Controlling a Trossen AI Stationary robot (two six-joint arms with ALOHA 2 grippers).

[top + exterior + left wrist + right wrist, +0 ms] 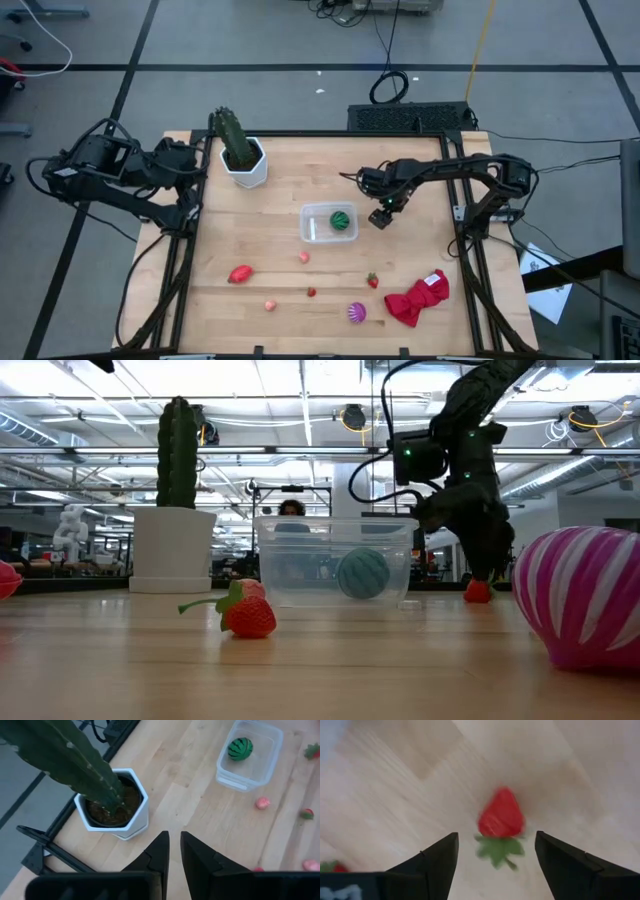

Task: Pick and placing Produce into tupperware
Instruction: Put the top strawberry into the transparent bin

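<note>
Striped ball point(342, 219) inside tupperware point(310, 229) at table centre; cactus pot point(245, 167) behind-left; cloth point(418, 299) front-right.

A robotics lab (open ceiling, strip lights, floor cables point(390, 85)).

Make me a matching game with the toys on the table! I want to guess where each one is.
Things:
1. green striped ball
2. cactus
3. purple striped piece
4. strawberry

Places:
A. in the white pot
B. on the bare wood, in front of the right gripper's open fingers
C. inside the clear tupperware
D. on the table beside the red cloth

Pairs: 1-C, 2-A, 3-D, 4-B
</note>
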